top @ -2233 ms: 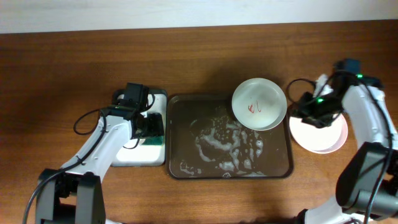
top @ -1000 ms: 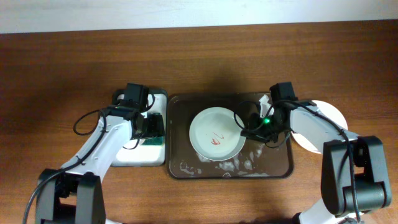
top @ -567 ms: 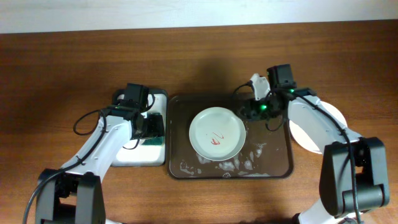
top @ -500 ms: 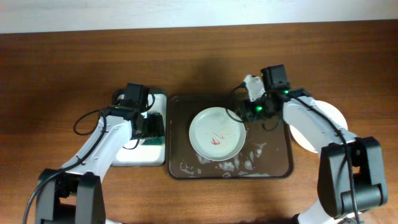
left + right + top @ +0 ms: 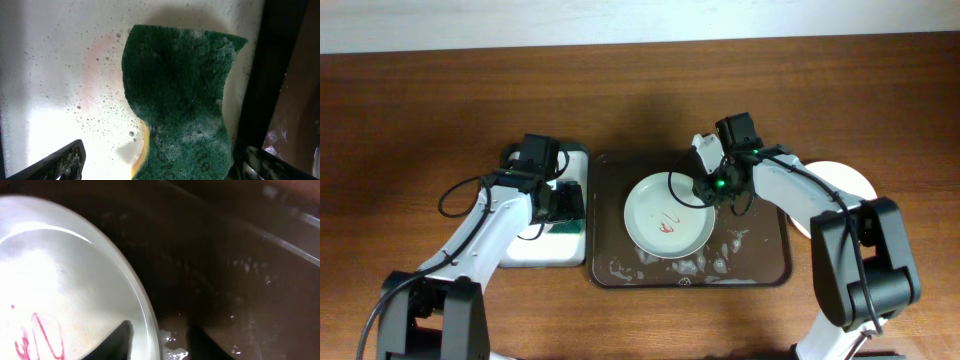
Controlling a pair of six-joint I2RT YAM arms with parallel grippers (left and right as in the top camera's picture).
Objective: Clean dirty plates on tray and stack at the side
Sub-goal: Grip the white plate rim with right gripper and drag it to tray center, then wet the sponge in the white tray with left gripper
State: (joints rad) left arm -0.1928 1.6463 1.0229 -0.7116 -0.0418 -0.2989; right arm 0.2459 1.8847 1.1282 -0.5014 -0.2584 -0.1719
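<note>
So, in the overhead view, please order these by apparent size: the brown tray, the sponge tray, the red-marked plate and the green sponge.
1. Brown tray, clearly the largest.
2. Sponge tray, partly hidden.
3. Red-marked plate, somewhat smaller.
4. Green sponge, smallest. It is mostly hidden, so this is only a rough judgement.

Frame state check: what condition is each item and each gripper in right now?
tray: wet, sudsy
plate: flat in tray, red smears
side plate: beside tray, partly hidden
sponge: soapy, green side up
left gripper: open over sponge
right gripper: open, straddling plate rim
</note>
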